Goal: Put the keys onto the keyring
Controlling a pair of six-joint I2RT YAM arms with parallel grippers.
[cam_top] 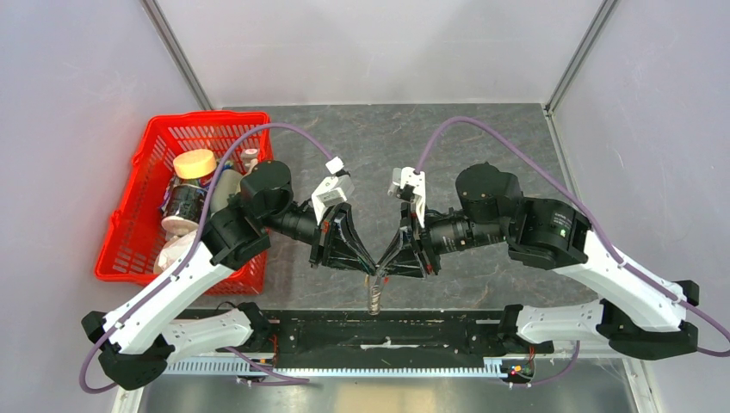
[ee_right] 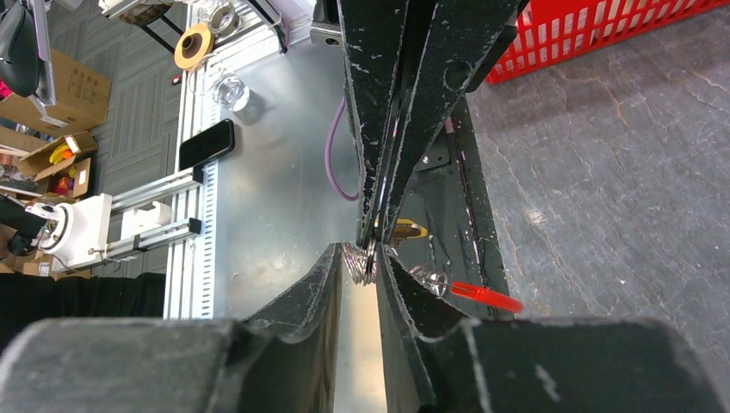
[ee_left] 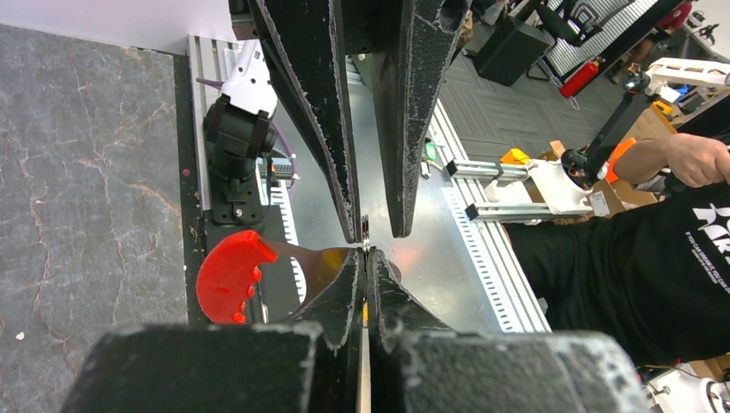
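Basket [cam_top: 129, 237] set on table [cam_top: 499, 146], at far left. Jar [cam_top: 191, 185] laid inside basket. Left gripper [cam_top: 368, 268] and right gripper [cam_top: 384, 268] met tip to tip over table's near middle. Keyring [cam_top: 375, 297] hung just beneath tips, its thin ring nipped between left gripper's fingers. Chain seen in gap between right gripper's fingers; contact not discernible. Tag [ee_right: 486, 297] held on table side of tips.

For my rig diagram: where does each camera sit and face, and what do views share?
Top external: above, behind the arms, looking down on the grey marbled table; left gripper and right gripper meet centrally.
Left wrist: looks past its own fingers at the right gripper, toward the near edge.
Right wrist: looks past its own fingers at the left gripper, toward the red plastic basket.
Both wrist views share the silvery metal keyring with red tag.
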